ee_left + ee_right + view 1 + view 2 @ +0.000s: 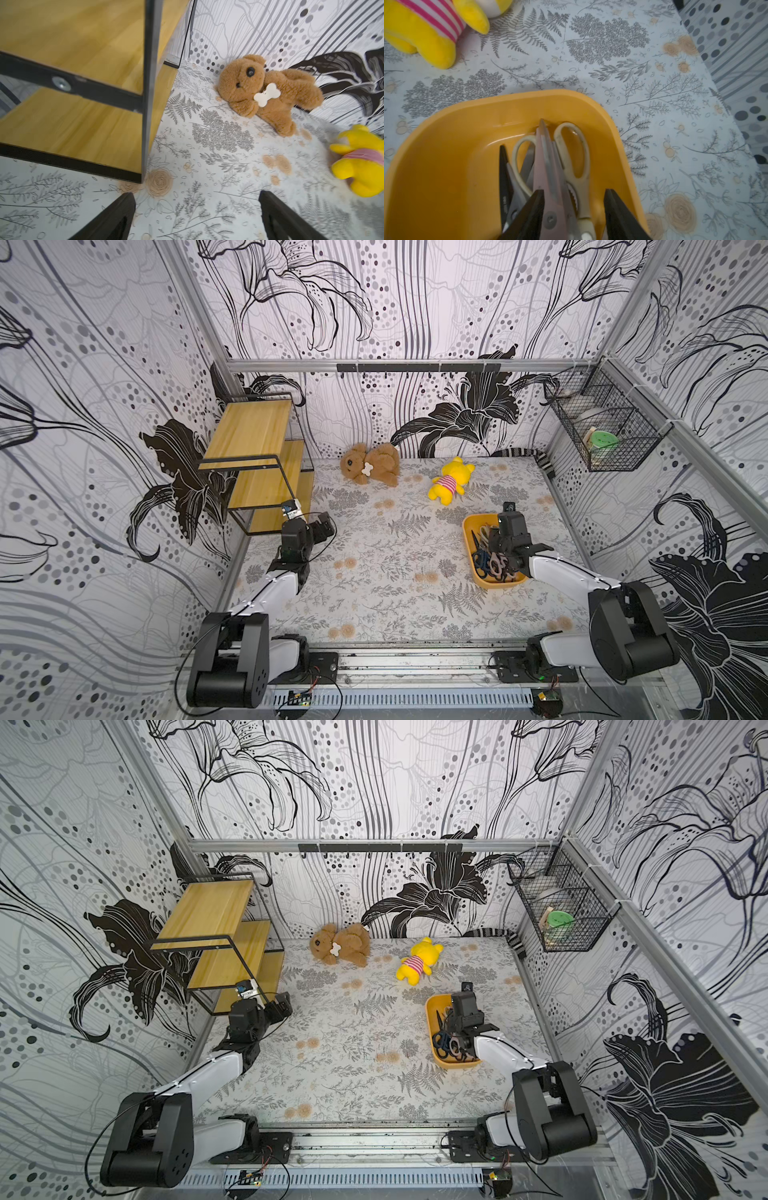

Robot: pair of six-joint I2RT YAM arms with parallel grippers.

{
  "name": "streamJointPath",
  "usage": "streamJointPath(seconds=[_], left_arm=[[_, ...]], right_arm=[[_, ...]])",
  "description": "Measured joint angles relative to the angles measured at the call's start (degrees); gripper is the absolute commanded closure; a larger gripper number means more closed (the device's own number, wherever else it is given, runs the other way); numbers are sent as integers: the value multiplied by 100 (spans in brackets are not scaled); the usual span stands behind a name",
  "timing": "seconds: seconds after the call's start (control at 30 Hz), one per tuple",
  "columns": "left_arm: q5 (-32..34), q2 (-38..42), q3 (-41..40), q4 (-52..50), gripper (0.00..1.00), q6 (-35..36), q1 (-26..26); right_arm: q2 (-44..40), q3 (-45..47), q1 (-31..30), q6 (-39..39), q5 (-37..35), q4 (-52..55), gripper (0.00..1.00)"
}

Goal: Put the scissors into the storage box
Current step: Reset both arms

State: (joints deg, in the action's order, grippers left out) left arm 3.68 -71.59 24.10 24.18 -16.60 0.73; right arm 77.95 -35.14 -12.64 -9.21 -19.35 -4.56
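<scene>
The orange-yellow storage box [468,526] [431,1011] [467,135] lies at the right side of the table. Several scissors [496,564] [451,1046] are piled inside it. The right wrist view shows a pale pink pair [548,166], cream kitchen shears [577,158] and a black-bladed pair [503,176]. My right gripper [500,547] [457,1029] [574,190] hangs over the box, jaws apart, with the pink pair lying loose beneath them. Beside the shelf at the left, my left gripper [322,526] [280,1006] [196,193] is open and holds nothing.
A wooden shelf with a black frame [253,448] [83,62] stands at the back left. A brown teddy [370,464] [266,91] and a yellow plush [451,481] [425,31] lie at the back. A black wire basket [602,427] hangs on the right wall.
</scene>
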Motion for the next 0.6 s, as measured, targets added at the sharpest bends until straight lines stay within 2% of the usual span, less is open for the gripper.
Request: streamJointPath(seconds=[0.13,0.23,0.3,0.5,0.6], left_arm=[[160,-516,-199,927,2,599,31],[166,-890,-225,1628,2,826,66],[192,-1084,-271,2015,2,922,127],[382,-1174,-1075,3519,2,1123,407],[531,-1266,-1213,3779,2,1128,422]], right_arm=[[0,363,31,511,4,-1231,49],[98,988,42,831,68,-2420,49],[240,1228,57,1029,166,-2813,50],[503,1528,160,1635,278,-4203,49],[525,1635,278,1742,361,-4653,49]])
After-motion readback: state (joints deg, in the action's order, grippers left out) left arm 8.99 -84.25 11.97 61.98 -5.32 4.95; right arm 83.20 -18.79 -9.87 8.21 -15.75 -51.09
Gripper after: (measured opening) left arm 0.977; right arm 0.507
